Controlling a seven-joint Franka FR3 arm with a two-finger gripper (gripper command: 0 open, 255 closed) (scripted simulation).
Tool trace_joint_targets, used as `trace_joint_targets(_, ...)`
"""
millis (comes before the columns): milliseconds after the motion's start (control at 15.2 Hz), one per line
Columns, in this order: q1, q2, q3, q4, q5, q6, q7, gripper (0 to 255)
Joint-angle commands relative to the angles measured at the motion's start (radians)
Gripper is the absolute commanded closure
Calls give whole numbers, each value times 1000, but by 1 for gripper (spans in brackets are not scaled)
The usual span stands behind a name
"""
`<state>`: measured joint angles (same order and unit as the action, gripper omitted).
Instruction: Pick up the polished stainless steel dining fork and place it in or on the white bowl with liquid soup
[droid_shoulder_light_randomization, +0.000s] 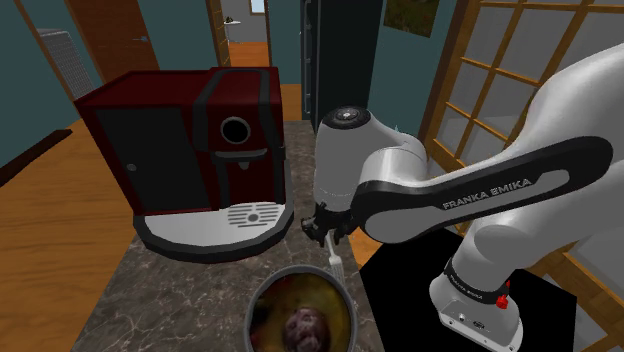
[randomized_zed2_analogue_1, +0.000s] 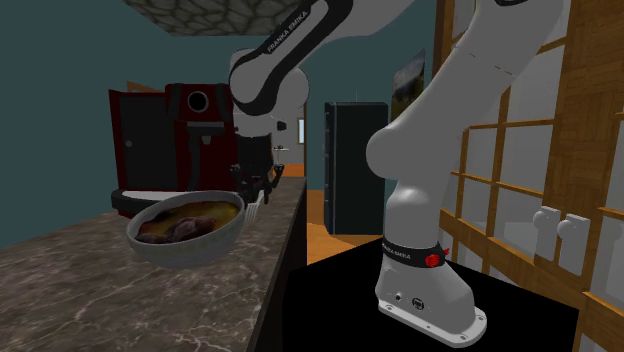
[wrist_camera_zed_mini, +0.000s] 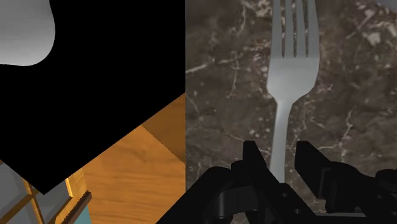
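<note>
— So, where is the fork (wrist_camera_zed_mini: 291, 83)?
— Lying on the dark marbled surface (wrist_camera_zed_mini: 222, 83), near its edge. In the shoulder view it sits just beside the rim of the bowl (droid_shoulder_light_randomization: 296, 269).
— And the tool (wrist_camera_zed_mini: 277, 146)?
— Low over the handle and released. Its black fingers (wrist_camera_zed_mini: 251, 159) stand apart, one on each side of the handle. A strip of stone shows between each finger and the metal. The tines point away from the tool.
— What is in the bowl?
— It is grey, with brownish soup and a dark purplish lump.
— Anything else nearby?
— A dark red coffee machine (droid_shoulder_light_randomization: 180, 140) stands on the surface, beyond the bowl in the shoulder view.
</note>
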<state>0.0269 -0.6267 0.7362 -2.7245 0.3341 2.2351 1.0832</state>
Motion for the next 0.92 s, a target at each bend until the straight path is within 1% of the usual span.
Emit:
trace_joint_targets(0,8,-25,-17,13,-1,-37,-6,255)
trace_joint_targets(858,14,-108,-101,132,-37,-241,-27,255)
